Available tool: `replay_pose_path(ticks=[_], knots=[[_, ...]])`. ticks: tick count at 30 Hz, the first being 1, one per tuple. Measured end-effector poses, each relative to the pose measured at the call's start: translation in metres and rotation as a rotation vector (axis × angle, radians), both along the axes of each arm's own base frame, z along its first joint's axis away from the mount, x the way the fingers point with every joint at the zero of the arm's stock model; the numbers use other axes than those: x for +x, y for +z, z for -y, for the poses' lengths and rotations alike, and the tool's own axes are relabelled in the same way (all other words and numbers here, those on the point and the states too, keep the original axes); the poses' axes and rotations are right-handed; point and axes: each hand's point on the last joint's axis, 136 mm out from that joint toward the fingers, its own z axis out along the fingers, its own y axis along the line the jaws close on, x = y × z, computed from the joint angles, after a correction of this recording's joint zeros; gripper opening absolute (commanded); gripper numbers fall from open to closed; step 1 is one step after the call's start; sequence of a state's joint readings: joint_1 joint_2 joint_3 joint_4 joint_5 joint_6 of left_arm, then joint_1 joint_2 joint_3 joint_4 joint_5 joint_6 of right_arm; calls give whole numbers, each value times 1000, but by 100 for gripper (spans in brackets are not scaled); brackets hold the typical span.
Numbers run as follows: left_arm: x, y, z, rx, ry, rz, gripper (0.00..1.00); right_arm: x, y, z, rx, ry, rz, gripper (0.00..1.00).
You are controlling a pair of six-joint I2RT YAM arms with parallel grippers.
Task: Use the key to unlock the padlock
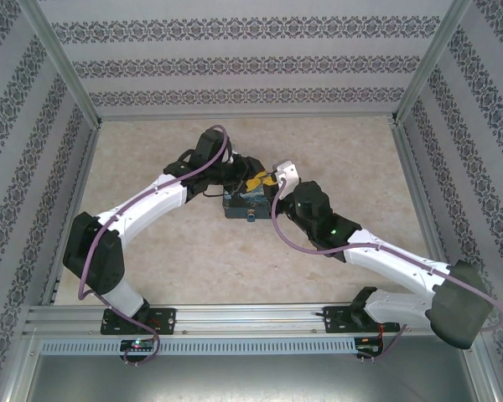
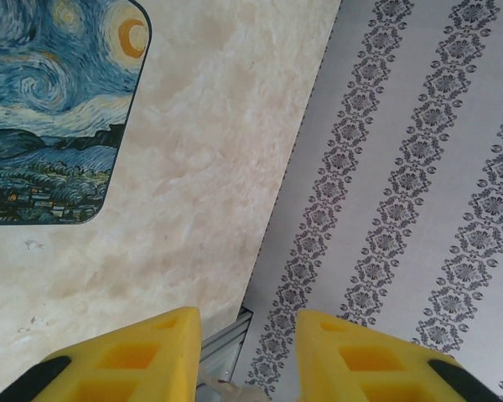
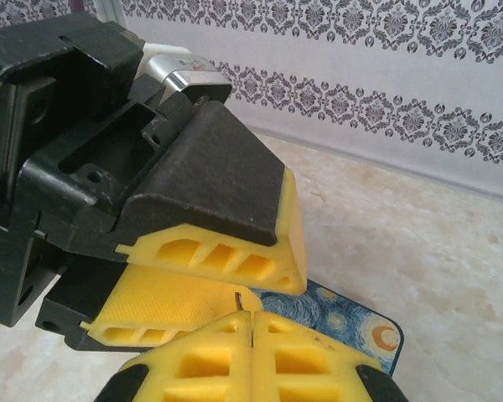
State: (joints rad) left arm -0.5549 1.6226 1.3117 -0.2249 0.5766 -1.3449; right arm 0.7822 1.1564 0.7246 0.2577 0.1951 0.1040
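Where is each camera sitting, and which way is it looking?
Top camera: high behind the arm bases, facing down at the table; left arm and right arm meet over the tin.
Left wrist camera: on the left arm, looking past the open left gripper at table, wall and a tin corner.
Right wrist camera: on the right arm, looking past the shut right gripper, which pinches a thin sliver, maybe the key, toward the left gripper and tin.
Shared: all three show the tin.
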Motion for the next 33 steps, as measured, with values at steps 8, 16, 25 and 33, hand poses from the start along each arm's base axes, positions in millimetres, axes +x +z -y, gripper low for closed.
replay_pose_path(ticks=[8,16,25,33], knots=[[0,0,2,-1,-2,-4,22,1,-4,-1,-12,-2,-5,0],[0,-7,5,3,-10,-21,12,3,-9,-2,-23,-4,-15,0],[2,-13,7,5,-8,-32,0,4,-15,-2,-36,-11,-27,19],[7,-10,7,30,-52,63,0,18,15,41,204,-99,-79,46]])
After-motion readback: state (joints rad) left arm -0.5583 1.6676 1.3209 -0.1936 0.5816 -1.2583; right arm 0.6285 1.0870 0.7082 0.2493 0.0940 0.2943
